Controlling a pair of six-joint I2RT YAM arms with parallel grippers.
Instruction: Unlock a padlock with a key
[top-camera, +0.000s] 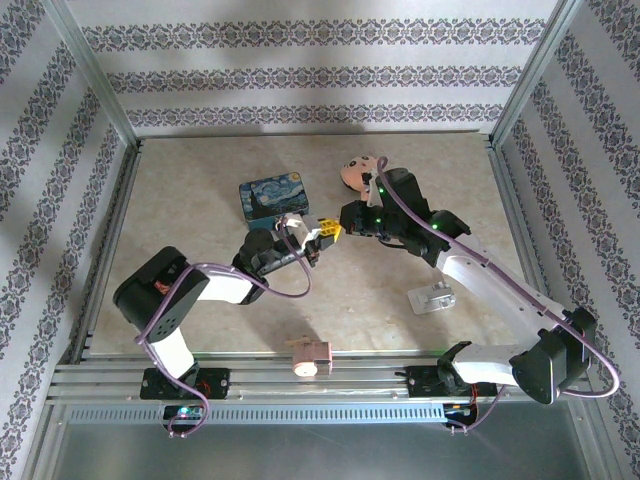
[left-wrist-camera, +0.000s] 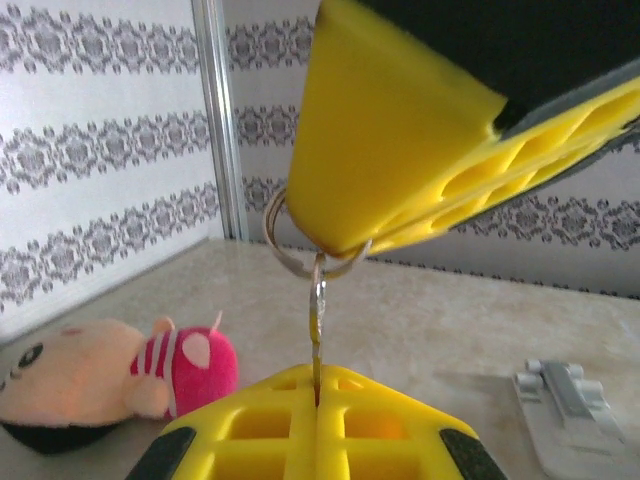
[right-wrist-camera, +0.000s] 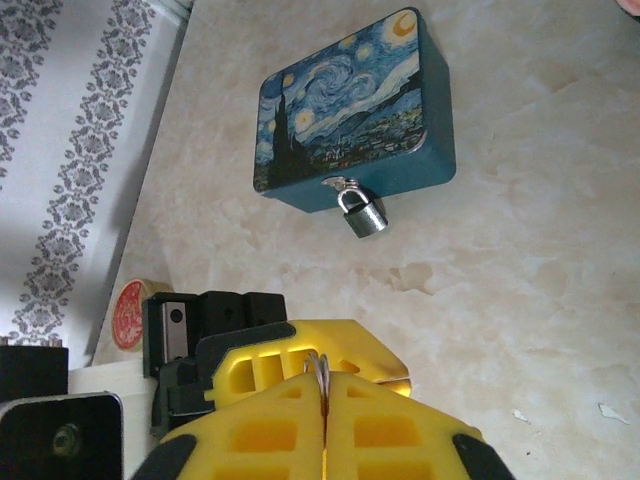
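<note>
The small grey padlock (right-wrist-camera: 362, 213) hangs from the hasp of the blue starry-night tin (right-wrist-camera: 350, 110) (top-camera: 272, 198), which lies on the table. My two grippers meet tip to tip just right of the tin. The left gripper (top-camera: 322, 236) (left-wrist-camera: 318, 395) is shut on the blade of the key (left-wrist-camera: 317, 310), which stands upright out of its yellow fingers. The key's ring (left-wrist-camera: 285, 255) (right-wrist-camera: 320, 365) is pinched in my right gripper (top-camera: 345, 222) (right-wrist-camera: 322, 385), which is also shut. The padlock is apart from both grippers.
A pink plush toy (top-camera: 358, 172) (left-wrist-camera: 100, 370) lies behind the grippers. A pale grey bracket (top-camera: 432, 297) (left-wrist-camera: 570, 400) sits on the table to the right. A pink object (top-camera: 310, 355) rests at the front rail. Metal frame posts and patterned walls enclose the table.
</note>
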